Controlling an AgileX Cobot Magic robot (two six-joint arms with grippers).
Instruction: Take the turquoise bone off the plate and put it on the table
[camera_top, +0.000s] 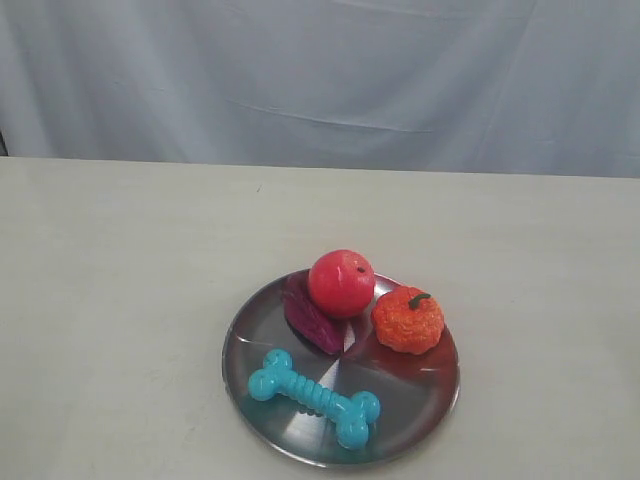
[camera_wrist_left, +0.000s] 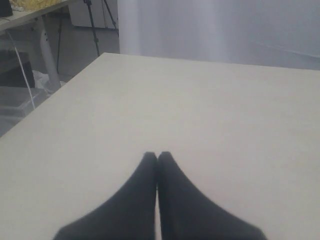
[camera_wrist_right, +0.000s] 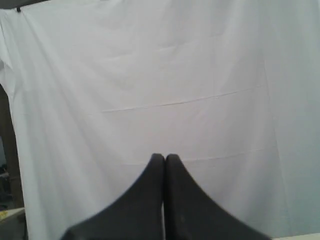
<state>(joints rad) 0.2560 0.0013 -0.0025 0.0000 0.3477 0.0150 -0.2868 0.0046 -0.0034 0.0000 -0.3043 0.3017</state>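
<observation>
Left pincer (camera_wrist_left: 157, 156) and right pincer (camera_wrist_right: 164, 157) closed, empty, well apart from turquoise bone (camera_top: 314, 397); open, straddle ribbed shaft crosswise.

Cream-beige table (camera_top: 120, 300), one plate on it.
The round steel plate (camera_top: 420, 390) (shiny, shallow-rimmed) sits near the front edge, slightly right of centre, seemingly flat on the matte top.

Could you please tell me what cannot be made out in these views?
- Exterior view: both arms out of frame; the red apple hides part of the purple toy.
- Left wrist view: left gripper, table and background; plate out of frame.
- Right wrist view: right gripper faces curtain; bone unseen.
</observation>
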